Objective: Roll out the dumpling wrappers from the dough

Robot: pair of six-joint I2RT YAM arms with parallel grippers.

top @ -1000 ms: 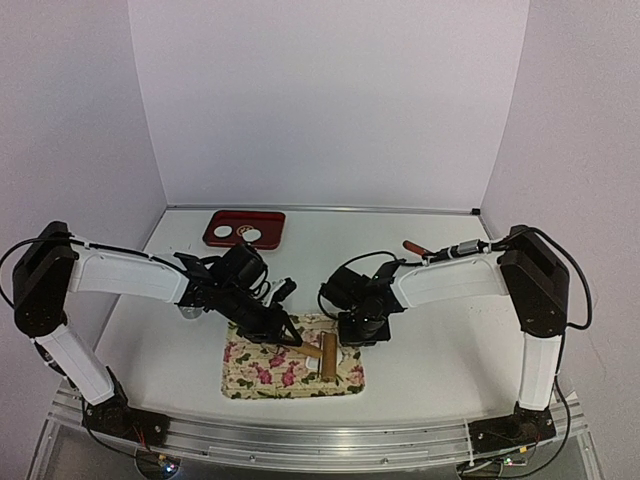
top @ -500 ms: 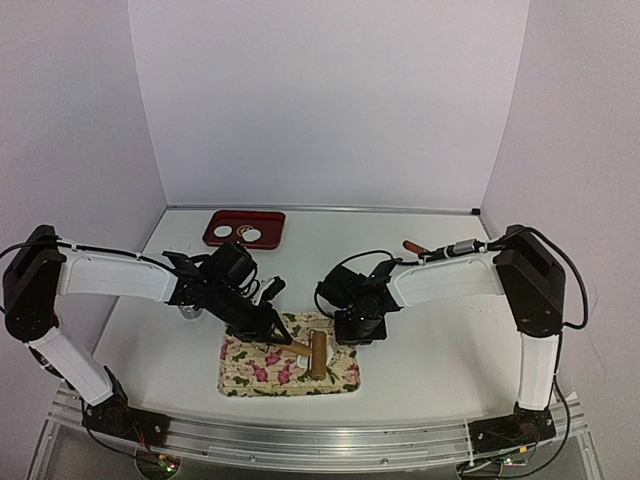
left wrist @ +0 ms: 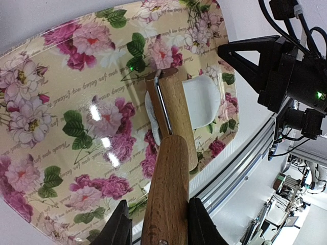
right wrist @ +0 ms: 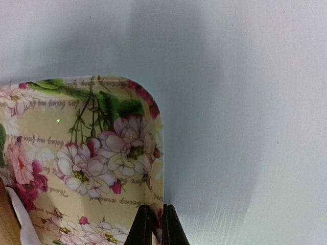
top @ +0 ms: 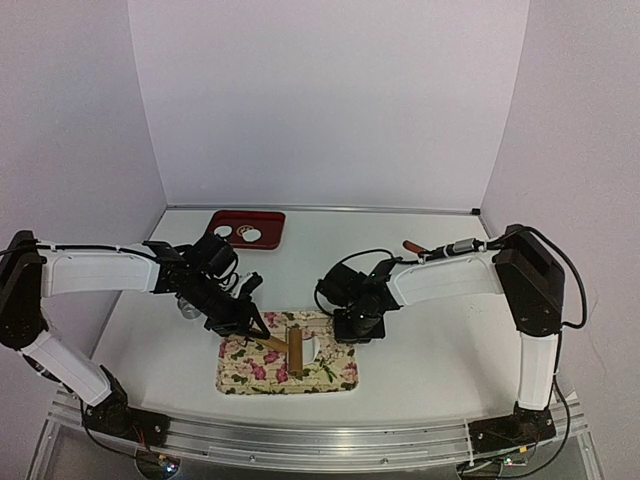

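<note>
Floral tray [top: 245, 368]: the right gripper [right wrist: 152, 224] is pinched onto its corner rim and should hold it steady.
Rolling pin [left wrist: 171, 127]: the left gripper [left wrist: 159, 224] is clamped on the handle, with the roller just ahead.
Dough [left wrist: 200, 99]: it lies under the roller and likely needs even, light pressure.
Dumpling wrappers [top: 251, 236]: two lie in the red tray [top: 210, 238], well beyond the left gripper.

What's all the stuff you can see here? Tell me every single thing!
floral tray: one, cream with pink flowers, near middle of the table
dough piece: one, white, on the floral tray, partly under the rolling pin
rolling pin: one, brown wood, lying across the dough piece
red tray: one, dark red, at the back of the table
dumpling wrappers: two, white, side by side in the red tray
brown-handled tool: one, back right, beside the right arm
table: one, white
left gripper: one, black, shut on the rolling pin's handle
right gripper: one, black, pinching the floral tray's rim near a corner
</note>
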